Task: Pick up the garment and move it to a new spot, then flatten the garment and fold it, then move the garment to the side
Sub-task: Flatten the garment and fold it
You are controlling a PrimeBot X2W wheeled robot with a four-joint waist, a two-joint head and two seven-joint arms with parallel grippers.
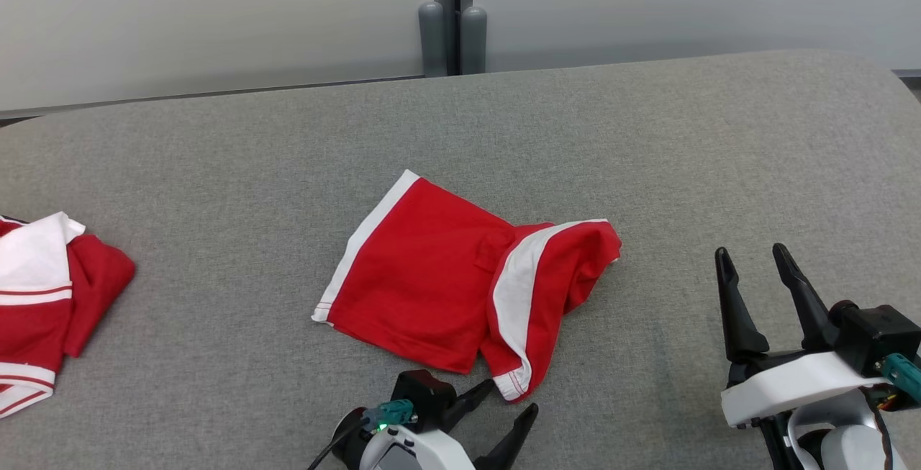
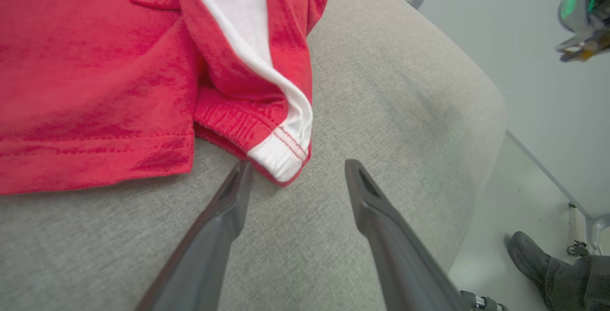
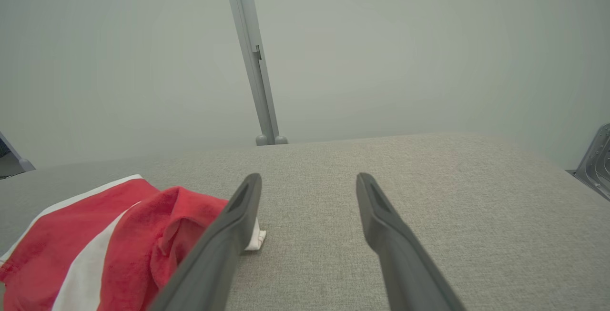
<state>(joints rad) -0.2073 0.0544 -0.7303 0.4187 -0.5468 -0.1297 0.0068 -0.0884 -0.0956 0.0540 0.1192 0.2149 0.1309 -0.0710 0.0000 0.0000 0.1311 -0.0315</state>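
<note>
- On the grey padded surface (image 1: 683,139), the red garment (image 1: 424,268) lies crumpled near the middle. One leg is doubled over, showing its white stripe.
- The step in hand looks like flattening the garment. To do it well, the left gripper (image 1: 512,396) should slide low and take the white-trimmed hem corner (image 2: 281,158) through both layers. It should bite well into the cloth, not only the edge.
- The left gripper's jaws stand wide apart, holding nothing. In the left wrist view the hem corner sits just ahead of the fingertips, nearer the left finger, and I cannot tell whether it touches.
- The right gripper (image 1: 751,251) is also spread and empty. It stands well apart from the garment, which lies off to its left.
</note>
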